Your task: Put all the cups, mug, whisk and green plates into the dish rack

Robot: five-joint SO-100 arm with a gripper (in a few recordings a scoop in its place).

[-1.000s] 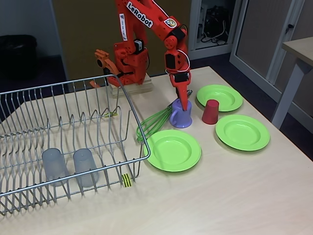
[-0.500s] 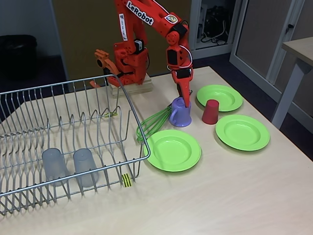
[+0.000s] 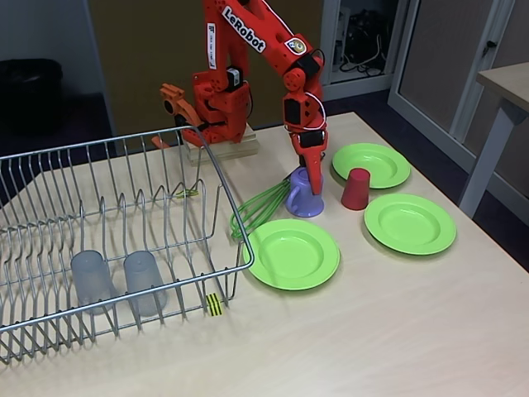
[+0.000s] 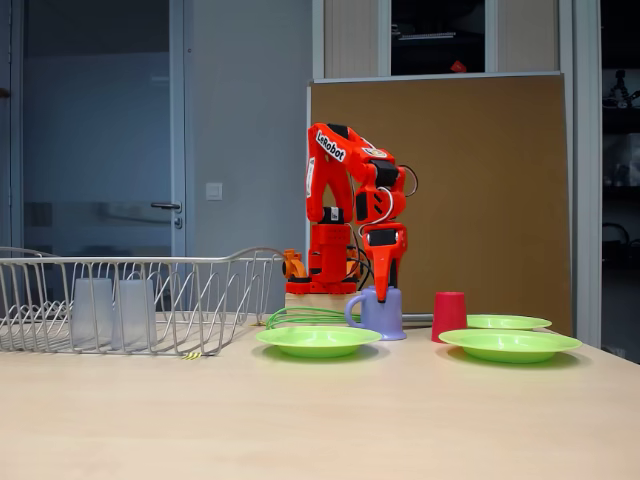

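The squat lilac plastic mug (image 3: 304,197) is apparently about to be pinched at its rim by the orange gripper (image 3: 307,169); beside it lies the green-wired whisk (image 3: 260,210).

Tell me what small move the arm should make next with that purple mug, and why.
Probably close the fingers on the mug, then lift straight up. The claw sits at the purple mug's rim, and the mug still stands level on the table. The whisk lies close beside it and the dish rack's wall stands high, so it likely needs height before swinging over to the rack.
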